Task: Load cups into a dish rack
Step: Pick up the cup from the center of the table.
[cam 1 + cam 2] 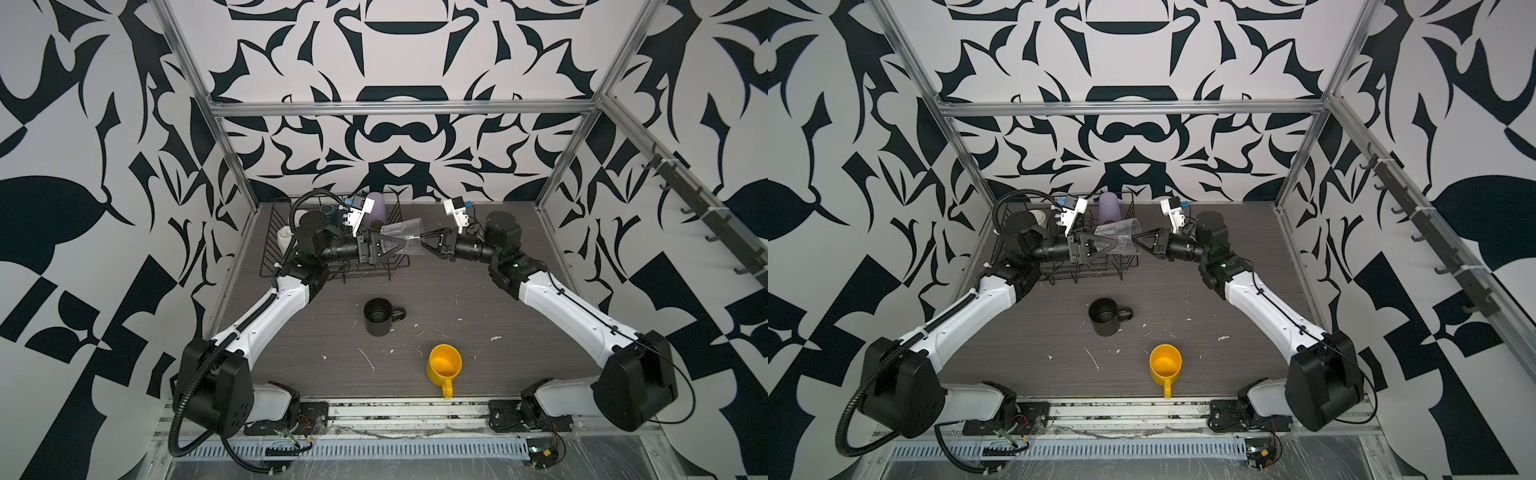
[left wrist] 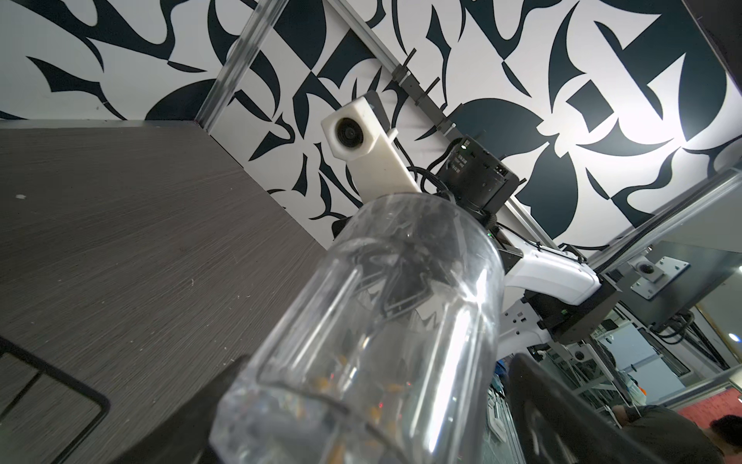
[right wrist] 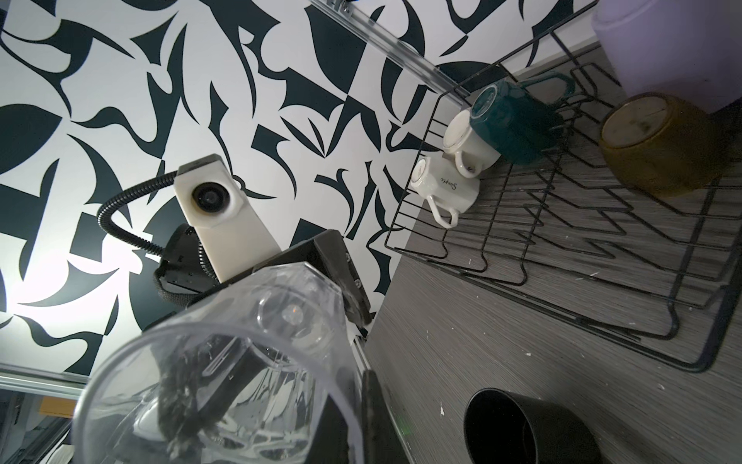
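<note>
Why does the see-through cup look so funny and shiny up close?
Left wrist view: the clear glass fills the picture, with white glare streaks, and its near end is blurry. Right wrist view: its curved wall bends what sits behind it. Both top views: even light, the glass looks faint.

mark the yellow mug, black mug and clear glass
yellow mug (image 1: pixel 444 363), in a top view, its inner floor
black mug (image 1: pixel 378 318), in a top view, its inner floor
clear glass (image 1: pixel 409 236), in a top view, side wall

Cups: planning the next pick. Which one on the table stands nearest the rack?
The black mug, just before the dish rack; the yellow mug stands farther, near the table's front edge.
</note>
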